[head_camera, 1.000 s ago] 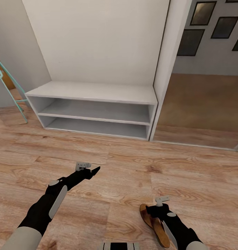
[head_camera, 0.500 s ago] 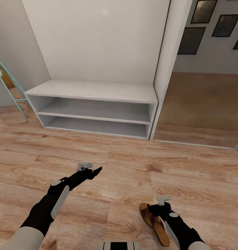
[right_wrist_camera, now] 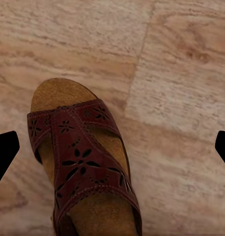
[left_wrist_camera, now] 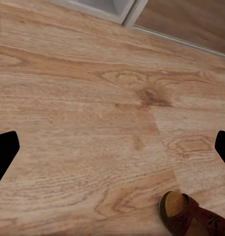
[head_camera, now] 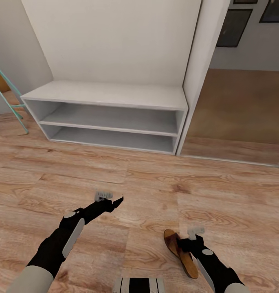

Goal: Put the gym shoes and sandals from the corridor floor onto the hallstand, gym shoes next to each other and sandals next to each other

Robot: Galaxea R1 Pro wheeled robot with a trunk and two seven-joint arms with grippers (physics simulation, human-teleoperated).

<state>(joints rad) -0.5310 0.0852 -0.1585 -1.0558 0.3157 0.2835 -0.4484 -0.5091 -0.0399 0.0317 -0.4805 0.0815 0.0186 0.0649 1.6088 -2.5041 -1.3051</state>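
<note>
One sandal on show, one hallstand, two grippers. Sandal: tan cork-looking footbed, wide dark reddish-brown strap punched with little flower cutouts, clearest in the right wrist view. Lying flat on the corridor floor, close in front of the robot's base and well apart from the hallstand, which stands against the wall with its bench top and two low open shelves bare. Right gripper directly over the sandal in the head view, tips apart at both edges of the right wrist view with the strap in between, so spread wide and not touching the shoe as far as can be told. Left gripper hanging over bare planks, off to the sandal's left, tips also far apart in its own wrist view, nothing between them but floor, sandal's end peeking in at the frame's edge.
</note>
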